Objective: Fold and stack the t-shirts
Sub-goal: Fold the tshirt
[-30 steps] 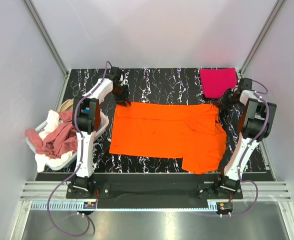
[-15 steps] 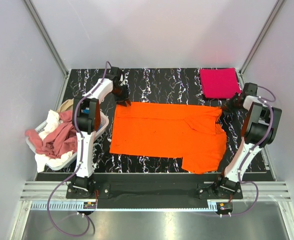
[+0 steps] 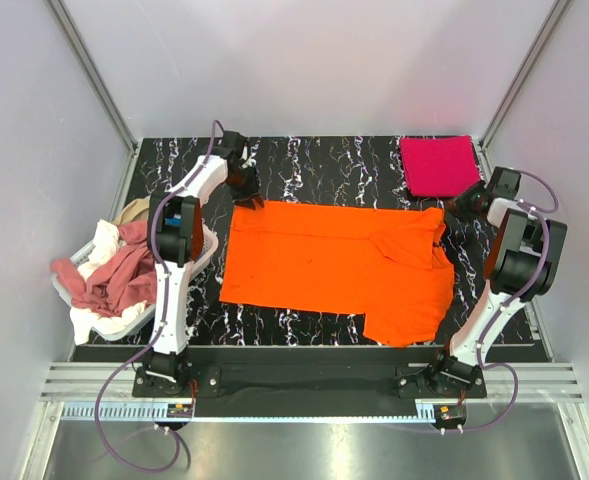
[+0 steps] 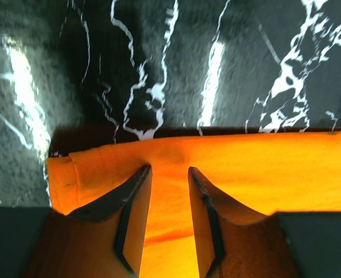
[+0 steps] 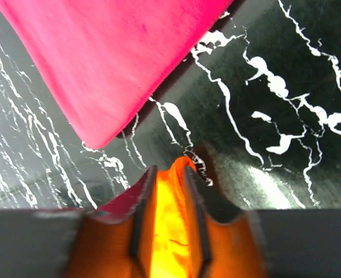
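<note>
A bright orange t-shirt (image 3: 334,265) lies spread flat on the black marble table, with one sleeve sticking out at the front right. My left gripper (image 3: 246,196) is part open over its far left corner; in the left wrist view (image 4: 169,169) the cloth (image 4: 274,168) puckers between the tips. My right gripper (image 3: 452,208) is opening and has let go of the far right corner, and the orange cloth (image 5: 170,231) lies free below its fingers (image 5: 170,169). A folded crimson-pink t-shirt (image 3: 437,165) lies at the back right, just beyond the right gripper; it also shows in the right wrist view (image 5: 112,52).
A white basket (image 3: 207,248) at the left table edge holds a dusty rose-red shirt (image 3: 119,275), a white one (image 3: 99,240) and a tan one (image 3: 134,210). Grey walls and metal frame posts stand around the table.
My right gripper has moved right and slightly back with the orange shirt's far right corner, stretching the far edge straighter. The left gripper has stayed put.
</note>
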Controlling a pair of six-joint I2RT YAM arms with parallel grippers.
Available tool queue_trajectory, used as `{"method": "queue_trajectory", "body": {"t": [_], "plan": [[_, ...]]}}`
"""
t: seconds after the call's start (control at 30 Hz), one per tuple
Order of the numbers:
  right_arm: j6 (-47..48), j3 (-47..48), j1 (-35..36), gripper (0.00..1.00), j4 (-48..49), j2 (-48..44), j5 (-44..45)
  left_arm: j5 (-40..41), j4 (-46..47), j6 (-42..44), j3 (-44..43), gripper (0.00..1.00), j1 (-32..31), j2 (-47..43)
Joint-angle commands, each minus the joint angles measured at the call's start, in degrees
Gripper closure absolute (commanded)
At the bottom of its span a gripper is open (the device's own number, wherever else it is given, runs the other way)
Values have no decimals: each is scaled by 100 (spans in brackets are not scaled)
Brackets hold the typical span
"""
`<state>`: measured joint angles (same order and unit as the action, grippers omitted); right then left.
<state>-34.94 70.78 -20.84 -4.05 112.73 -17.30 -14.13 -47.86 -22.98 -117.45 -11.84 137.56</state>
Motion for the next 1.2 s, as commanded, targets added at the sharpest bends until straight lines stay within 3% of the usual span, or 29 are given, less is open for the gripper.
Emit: {"method": "queue_trajectory", "body": {"t": [0.0,0.17,0.27,0.43,0.63,0.8,1.17], "plan": [[-22,514,-17,65,-391,-154,57,-72,75,-57,-313,61,23,123],[-285,1017,10,61,-2797,-900,1069,-19,75,-145,-341,59,15,-606],[-636,631,10,61,-3442,-1507,1396,-46,180,-268,-42,56,-178,-1133],[-857,-529,291,65,-3637,-2403,1317,-388,750,-347,1003,50,-1109,-2039],[-1155,-1514,432,65,-3646,-3098,1695,-801,2373,-874,2278,47,-2489,-2585],[-1366,-1971,564,65,-3322,-3021,1528,-880,2860,-1111,2087,45,-3289,-1893],[-1736,-2078,687,64,-2952,-2590,1467,-1047,3889,-1788,1568,40,-3527,-784]]}}
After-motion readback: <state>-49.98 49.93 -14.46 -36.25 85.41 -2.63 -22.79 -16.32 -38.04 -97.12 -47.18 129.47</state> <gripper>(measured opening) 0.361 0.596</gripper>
